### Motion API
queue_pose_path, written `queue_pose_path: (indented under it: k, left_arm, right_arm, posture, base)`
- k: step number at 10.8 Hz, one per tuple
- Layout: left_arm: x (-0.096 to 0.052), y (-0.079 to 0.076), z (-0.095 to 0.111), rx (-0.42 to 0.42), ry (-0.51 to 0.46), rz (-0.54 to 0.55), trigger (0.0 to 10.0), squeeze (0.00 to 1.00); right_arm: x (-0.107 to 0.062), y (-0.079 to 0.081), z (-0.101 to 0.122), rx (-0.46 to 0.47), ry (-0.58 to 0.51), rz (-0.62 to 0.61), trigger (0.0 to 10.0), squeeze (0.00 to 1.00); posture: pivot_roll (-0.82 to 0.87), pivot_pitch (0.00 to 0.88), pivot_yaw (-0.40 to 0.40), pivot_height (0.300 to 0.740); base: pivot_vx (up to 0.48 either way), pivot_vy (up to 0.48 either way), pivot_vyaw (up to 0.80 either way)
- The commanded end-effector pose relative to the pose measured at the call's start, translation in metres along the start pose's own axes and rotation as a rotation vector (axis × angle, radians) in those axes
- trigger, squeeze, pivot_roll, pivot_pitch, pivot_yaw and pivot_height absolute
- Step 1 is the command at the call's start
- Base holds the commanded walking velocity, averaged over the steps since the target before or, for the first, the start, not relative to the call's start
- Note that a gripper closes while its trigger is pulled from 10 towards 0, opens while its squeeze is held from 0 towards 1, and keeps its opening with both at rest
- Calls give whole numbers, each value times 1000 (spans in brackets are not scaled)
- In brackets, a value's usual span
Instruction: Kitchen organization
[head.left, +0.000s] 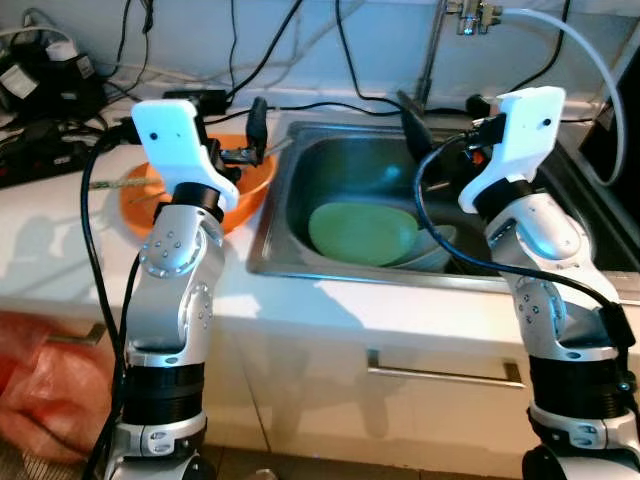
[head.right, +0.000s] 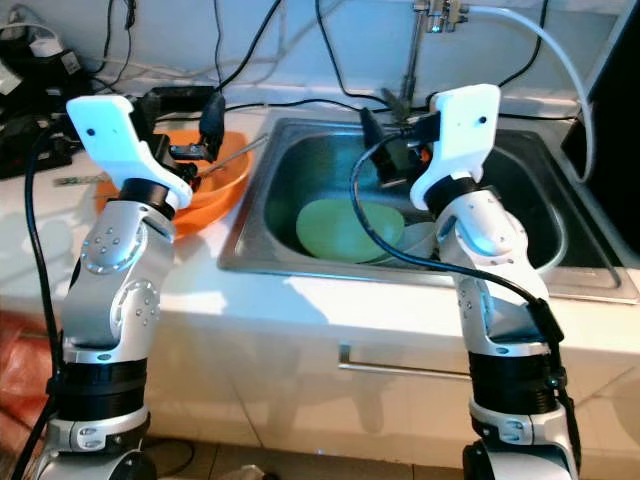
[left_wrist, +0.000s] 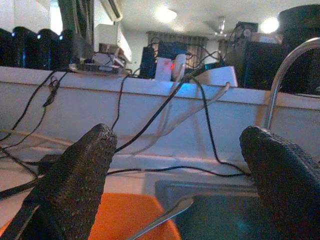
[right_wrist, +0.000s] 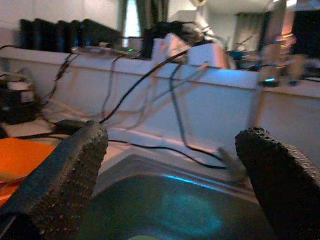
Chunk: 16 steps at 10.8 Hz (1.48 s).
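My left arm covers part of orange bowl (head.left: 255, 185). Dish under green plate (head.left: 362, 232) mostly hidden. Tap (head.left: 470, 14) cut off by top edge.

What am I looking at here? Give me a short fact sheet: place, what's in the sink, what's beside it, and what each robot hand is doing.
Place: kitchen counter with a steel sink
In sink: green plate
Beside sink: orange bowl, a utensil resting in it
Left gripper: open, raised over the bowl
Right gripper: open, raised over the sink
Faucet: at the sink's back edge
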<state>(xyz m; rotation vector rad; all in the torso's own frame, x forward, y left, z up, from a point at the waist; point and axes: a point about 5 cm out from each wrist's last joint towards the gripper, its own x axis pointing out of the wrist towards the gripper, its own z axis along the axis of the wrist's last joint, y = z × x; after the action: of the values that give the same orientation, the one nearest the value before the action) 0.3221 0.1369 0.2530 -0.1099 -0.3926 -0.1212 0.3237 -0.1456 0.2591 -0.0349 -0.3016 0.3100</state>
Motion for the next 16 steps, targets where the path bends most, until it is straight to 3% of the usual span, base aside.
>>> queue_pose_path:
  k: [1,5,9,13,16]
  left_arm:
    - [1,3,3,13,-9,17,10000,0]
    - [2,7,0,25,9,49,10000,0]
    - [2,24,-3,72,33,138,10000,0]
    - [3,44,-13,61,90,218,10000,0]
    - [6,48,-19,15,127,228,10000,0]
  right_arm:
    - [2,2,4,-16,-14,10,10000,0]
    - [2,2,3,-19,-13,7,10000,0]
    - [3,2,3,-12,-14,3,10000,0]
    - [3,2,3,3,-17,-4,10000,0]
    - [1,2,3,9,-17,-4,10000,0]
  posture:
    - [28,47,27,740]
    - [30,42,31,740]
    - [30,43,32,740]
    - [28,46,32,740]
    - [23,50,34,740]
  base:
    - [0,0,800]
    - [0,0,669]
    - [0,0,683]
    - [0,0,0]
    - [0,0,0]
